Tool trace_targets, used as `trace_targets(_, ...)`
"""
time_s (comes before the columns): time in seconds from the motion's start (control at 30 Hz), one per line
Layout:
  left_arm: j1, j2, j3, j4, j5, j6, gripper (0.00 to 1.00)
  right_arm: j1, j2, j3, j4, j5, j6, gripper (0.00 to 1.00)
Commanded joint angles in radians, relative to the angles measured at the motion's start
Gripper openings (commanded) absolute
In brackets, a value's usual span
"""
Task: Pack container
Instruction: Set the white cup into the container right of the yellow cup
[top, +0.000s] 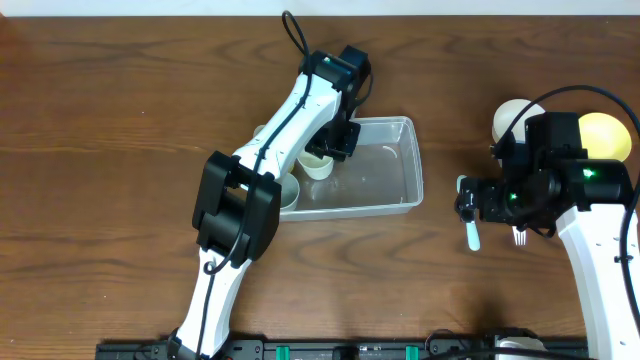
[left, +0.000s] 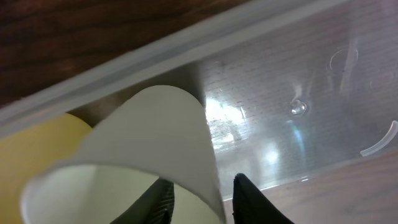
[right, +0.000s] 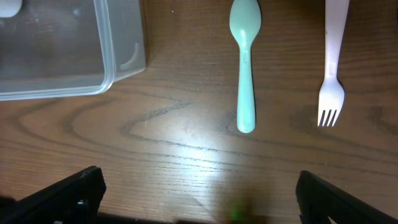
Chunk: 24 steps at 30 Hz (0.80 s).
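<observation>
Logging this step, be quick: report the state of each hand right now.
Left hand: opening around the rim of the white cup.
Right hand: open, holding nothing.

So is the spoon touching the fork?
Apart. The right wrist view shows the spoon and the fork lying side by side, with bare table between them.
</observation>
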Motion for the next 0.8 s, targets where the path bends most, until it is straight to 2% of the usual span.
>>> trace_targets(0.0, 0.002, -0.002, 0.002, -0.010, -0.001, 0.005, 0.33, 0.003, 0.001, 0.016, -0.001, 0.006, -0.017, 0.99)
trace_targets(0.23, 0.002, -0.132, 0.008, -0.045, -0.066, 0.005, 0.36, 0.003, 0.001, 0.016, -0.002, 0.006, -0.017, 0.99)
trace_targets(0.47, 0.009, -0.433, 0.007, -0.082, -0.130, 0.004, 0.37, 0.003, 0.001, 0.016, -0.007, 0.006, -0.016, 0.98)
trace_targets(0.53, 0.018, -0.525, 0.007, -0.095, -0.171, 0.004, 0.40, 0.003, 0.001, 0.016, -0.005, 0.006, -0.016, 0.99)
trace_targets(0.77, 0.114, -0.797, -0.003, -0.154, -0.232, 0.005, 0.43, 0.004, 0.001, 0.016, 0.016, 0.006, -0.008, 0.99)
